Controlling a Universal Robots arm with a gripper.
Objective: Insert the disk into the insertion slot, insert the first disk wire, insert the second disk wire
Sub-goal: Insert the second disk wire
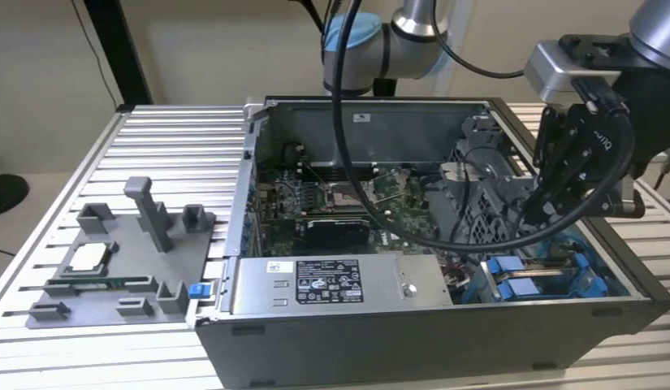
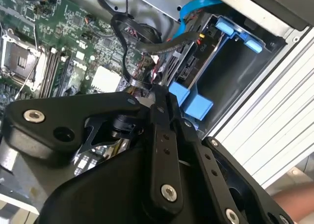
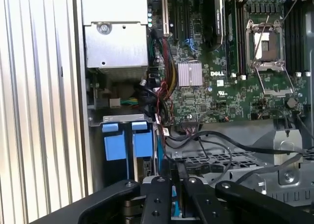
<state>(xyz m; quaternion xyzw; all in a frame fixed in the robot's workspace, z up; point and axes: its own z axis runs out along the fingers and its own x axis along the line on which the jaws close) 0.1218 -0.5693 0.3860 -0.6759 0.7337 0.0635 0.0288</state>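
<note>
Blue-railed insertion slot (image 1: pixel 546 276) lies just below my gripper (image 3: pixel 177 185), whose fingers look nearly closed, perhaps pinching a disk wire (image 3: pixel 169 158).

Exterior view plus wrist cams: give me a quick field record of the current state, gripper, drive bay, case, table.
gripper: above the open case, over the drive bay corner
finger state: closed
insertion slot: blue rails visible, at the case's corner toward the exterior view's right
cables: black bundle hanging beside the bay
power supply box: along the case's near wall
motherboard: exposed, processor socket empty
parts fixture: grey, on the table at the exterior view's left
</note>
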